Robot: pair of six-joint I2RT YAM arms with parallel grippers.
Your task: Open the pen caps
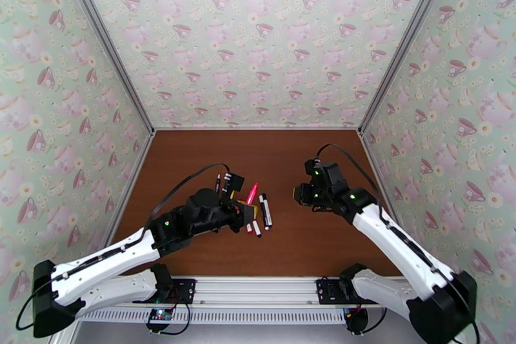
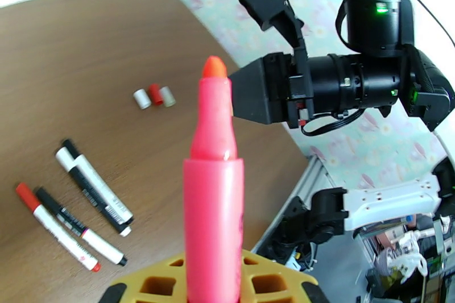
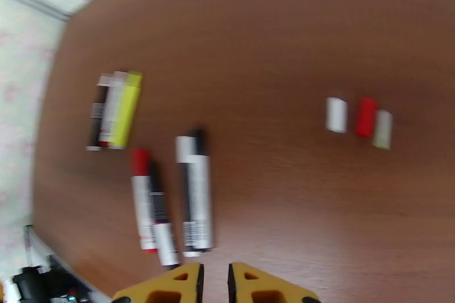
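Your left hand point(image 2: 214, 284) is clamped on the pink-red plastic marker pen point(image 2: 213, 202), which stands upright at lower centre of the left wrist view with its orange tip bare. Your right hand point(image 3: 215, 282) has its fingers slightly apart. On the brown wooden counter point(image 3: 273, 42), three short loose plastic caps point(image 3: 364, 116) lie in a row at right. Four slim white-barrelled pens point(image 3: 196, 196) lie lower left.

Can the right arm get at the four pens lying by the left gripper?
Probably yes: the right gripper is near the four pens with only bare table between. Its jaws are already slightly open; the left gripper, holding the pink pen, sits close beside them and could crowd it.
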